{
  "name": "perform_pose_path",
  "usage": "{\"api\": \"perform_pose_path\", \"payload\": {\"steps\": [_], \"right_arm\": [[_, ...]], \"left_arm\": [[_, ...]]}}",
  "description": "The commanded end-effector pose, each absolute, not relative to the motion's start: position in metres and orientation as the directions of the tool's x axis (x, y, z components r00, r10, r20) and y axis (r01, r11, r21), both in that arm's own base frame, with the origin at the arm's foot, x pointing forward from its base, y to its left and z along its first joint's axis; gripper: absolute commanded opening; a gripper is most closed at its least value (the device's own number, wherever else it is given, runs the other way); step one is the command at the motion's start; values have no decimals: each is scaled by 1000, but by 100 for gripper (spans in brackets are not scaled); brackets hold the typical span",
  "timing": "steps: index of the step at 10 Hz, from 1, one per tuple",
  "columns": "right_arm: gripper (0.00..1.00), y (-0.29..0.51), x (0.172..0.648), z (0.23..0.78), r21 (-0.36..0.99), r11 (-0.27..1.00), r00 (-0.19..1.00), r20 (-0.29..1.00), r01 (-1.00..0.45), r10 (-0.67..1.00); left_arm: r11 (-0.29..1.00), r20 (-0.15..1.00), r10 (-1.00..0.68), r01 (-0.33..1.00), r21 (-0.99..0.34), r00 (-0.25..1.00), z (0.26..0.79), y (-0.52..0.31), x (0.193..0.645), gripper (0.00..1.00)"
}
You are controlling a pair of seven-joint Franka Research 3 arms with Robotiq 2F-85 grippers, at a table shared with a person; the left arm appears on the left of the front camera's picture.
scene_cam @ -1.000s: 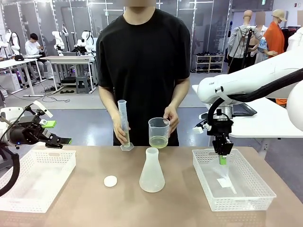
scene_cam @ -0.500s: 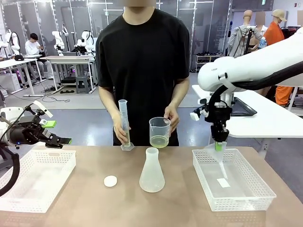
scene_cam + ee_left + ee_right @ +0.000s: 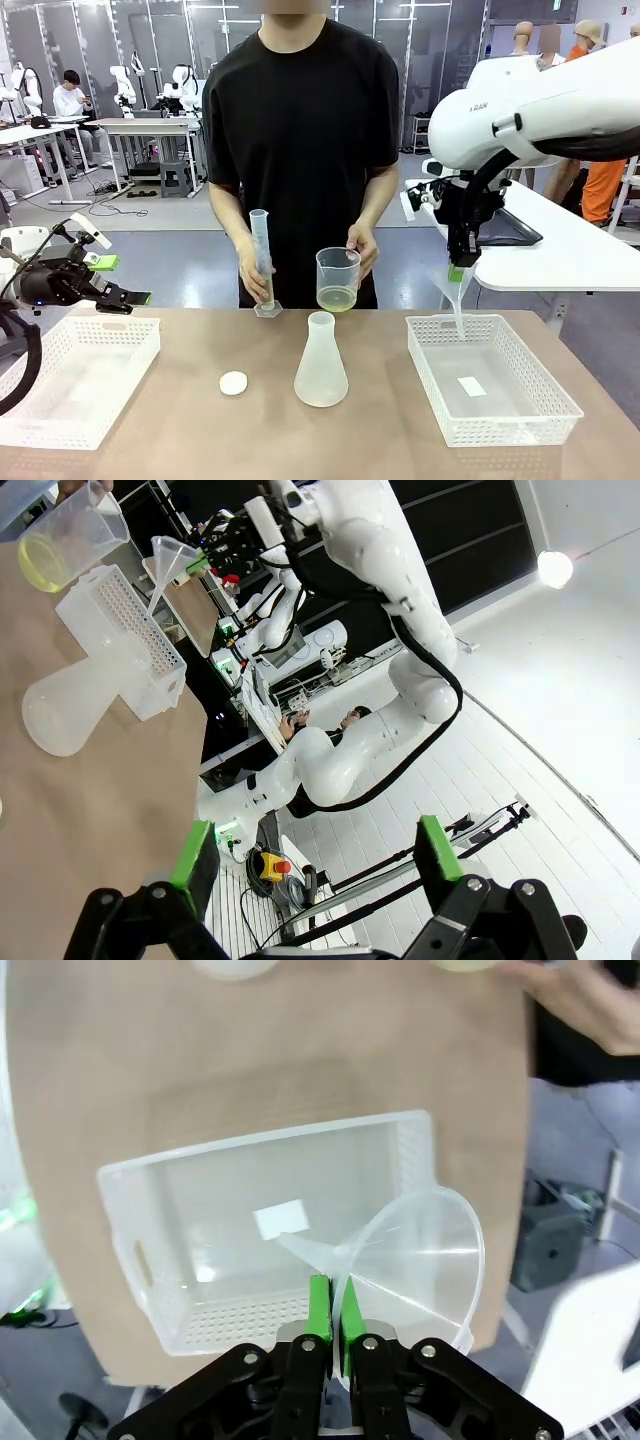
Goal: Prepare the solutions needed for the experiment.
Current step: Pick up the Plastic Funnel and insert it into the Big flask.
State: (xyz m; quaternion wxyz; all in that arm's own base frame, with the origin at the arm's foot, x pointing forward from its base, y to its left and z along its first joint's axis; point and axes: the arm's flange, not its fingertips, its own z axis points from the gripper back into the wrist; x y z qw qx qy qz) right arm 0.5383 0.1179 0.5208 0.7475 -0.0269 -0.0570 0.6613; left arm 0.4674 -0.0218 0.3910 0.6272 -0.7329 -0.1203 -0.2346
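Observation:
The solutions are a little pale yellow liquid [image 3: 335, 299] at the bottom of a clear beaker [image 3: 337, 276], which the person holds at the table's far edge. The same yellow liquid [image 3: 40, 562] appears in the left wrist view. The person's other hand steadies a tall graduated cylinder [image 3: 262, 262]. A frosted conical flask [image 3: 321, 360] stands at mid table. My right gripper [image 3: 457, 270] is shut on the rim of a clear funnel [image 3: 452, 290], hanging above the right basket [image 3: 490, 400]. In the right wrist view the funnel [image 3: 420, 1250] sits beside the pinched pads [image 3: 319, 1305]. My left gripper [image 3: 122, 280] stays open above the left basket [image 3: 75, 385].
A small white round cap [image 3: 233, 383] lies left of the flask. A white slip [image 3: 471, 386] lies inside the right basket. The person stands close against the far edge. Bare tabletop runs along the front between the two baskets.
My right gripper has risen out of the right basket with the funnel, up and slightly toward the far side. The left arm and the person's hands have stayed put.

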Motion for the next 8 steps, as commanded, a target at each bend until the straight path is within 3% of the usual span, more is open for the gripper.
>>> {"api": "perform_pose_path", "payload": {"steps": [1,5,8], "right_arm": [[0,123,501,518,-294,185,189,15,-938,982],[0,128,473,531,-418,212,209,55,-883,976],[0,128,486,539,-360,170,167,41,-917,985]], "left_arm": [[-187,498,-116,473,-861,860,392,-22,468,100],[-187,498,-116,473,-861,860,392,-22,468,100],[-187,498,-116,473,-861,860,392,-22,468,100]]}}
